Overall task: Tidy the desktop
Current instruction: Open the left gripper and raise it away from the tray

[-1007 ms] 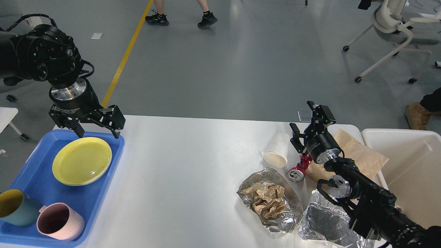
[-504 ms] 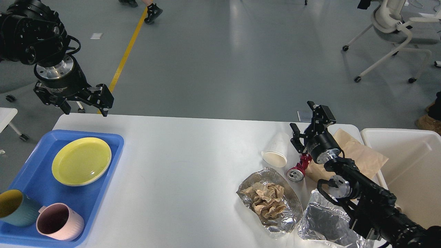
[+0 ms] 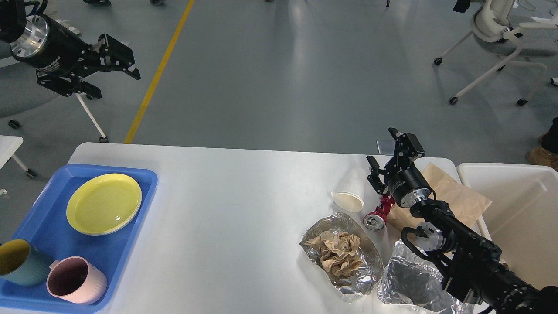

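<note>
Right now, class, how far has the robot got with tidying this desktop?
Done: the yellow plate and two mugs sit in the blue tray. In hand: nothing; the left gripper is open and raised off the desktop, and the right gripper hangs open by the paper cup. Left: cup, red can, foil containers and brown bag lie outside the empty bin.

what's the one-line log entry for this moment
left end effector: open, raised off desktop | right end effector: open, above can | plate in tray | trash uncleared
</note>
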Robot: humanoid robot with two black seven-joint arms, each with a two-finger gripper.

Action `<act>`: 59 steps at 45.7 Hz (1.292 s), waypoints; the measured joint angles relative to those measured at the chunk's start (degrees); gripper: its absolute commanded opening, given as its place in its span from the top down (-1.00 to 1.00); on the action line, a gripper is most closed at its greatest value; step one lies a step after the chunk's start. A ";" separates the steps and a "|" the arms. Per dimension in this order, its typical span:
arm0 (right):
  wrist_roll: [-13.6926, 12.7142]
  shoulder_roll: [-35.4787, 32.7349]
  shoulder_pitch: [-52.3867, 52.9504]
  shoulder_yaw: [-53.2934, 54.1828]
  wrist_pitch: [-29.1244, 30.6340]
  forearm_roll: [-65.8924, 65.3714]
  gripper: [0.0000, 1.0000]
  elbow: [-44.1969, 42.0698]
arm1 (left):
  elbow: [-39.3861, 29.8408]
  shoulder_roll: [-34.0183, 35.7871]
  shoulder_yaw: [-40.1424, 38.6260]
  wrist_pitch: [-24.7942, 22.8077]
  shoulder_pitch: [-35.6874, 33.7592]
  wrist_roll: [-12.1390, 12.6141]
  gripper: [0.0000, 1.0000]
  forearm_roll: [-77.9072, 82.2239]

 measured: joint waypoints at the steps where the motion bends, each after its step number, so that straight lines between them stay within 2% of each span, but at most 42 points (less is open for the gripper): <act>1: 0.00 0.00 0.00 0.00 0.00 0.00 -1.00 0.00 | 0.32 0.53 -0.65 0.87 0.32 0.00 -0.90 -0.65; 6: 0.02 0.00 0.00 0.00 0.00 0.00 -1.00 0.00 | 1.04 2.46 -3.69 5.58 3.00 0.07 -0.90 -4.22; 17: 0.01 0.00 0.00 0.00 0.00 0.00 -1.00 0.03 | 3.66 4.93 -13.04 20.26 10.27 0.17 -0.90 -8.35; 21: 0.01 0.00 0.00 0.00 0.00 0.00 -1.00 0.03 | 4.56 5.13 -17.75 22.57 11.55 0.23 -0.90 -8.46; 28: 0.00 0.00 0.00 0.00 0.00 0.00 -1.00 0.03 | 4.89 5.48 -26.28 23.24 14.00 1.40 -0.90 -8.53; 36: -0.03 0.00 0.00 0.00 0.00 0.00 -1.00 0.01 | 5.59 5.56 -37.27 23.71 19.61 6.22 -0.90 -8.37; 42: -0.03 0.00 0.00 0.00 0.00 0.00 -1.00 0.00 | 8.59 5.33 -46.18 23.57 25.33 9.85 -0.91 -7.67; 49: -0.04 0.00 0.00 0.00 0.00 0.00 -1.00 0.01 | 11.14 4.71 -50.72 23.62 28.78 10.62 -0.92 -7.60; 59: -0.03 0.00 0.00 0.00 0.00 0.00 -1.00 0.04 | 11.85 3.88 -50.74 23.00 30.59 10.94 -0.92 -7.63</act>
